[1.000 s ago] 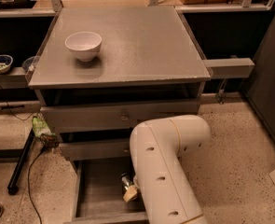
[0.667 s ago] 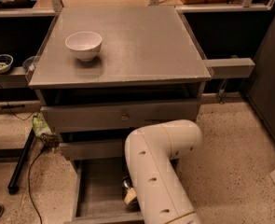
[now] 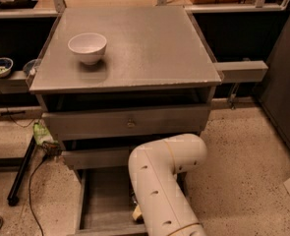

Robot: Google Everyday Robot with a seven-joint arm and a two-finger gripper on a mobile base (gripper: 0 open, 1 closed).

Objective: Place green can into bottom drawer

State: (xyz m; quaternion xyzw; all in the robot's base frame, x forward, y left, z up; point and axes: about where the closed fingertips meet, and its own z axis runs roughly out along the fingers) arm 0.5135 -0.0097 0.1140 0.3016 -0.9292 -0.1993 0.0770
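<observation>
step: the lowering-in stage, as I judge it. The smooth white plastic arm [image 3: 164,181] bends from the lower middle of the frame down into the open bottom drawer [image 3: 102,193], a deep grey box with a bare matte floor.
claw [image 3: 135,208]: low inside the bottom drawer at the bottom centre, with only a pale sliver showing beside the arm. Whether it is wide, narrow or holding anything, I cannot tell.
green can: the small shiny metal green can cannot be made out. It is probably hidden behind the arm, either in the claw or on the drawer floor.
next move: likely a release close to the floor, since a round can rolls, then a straight lift clear of the grey drawer with a small round knob [image 3: 130,123] above.
surroundings: a glossy round white bowl [image 3: 87,47] sits at the upper left on the flat grey worktop [image 3: 149,48].
</observation>
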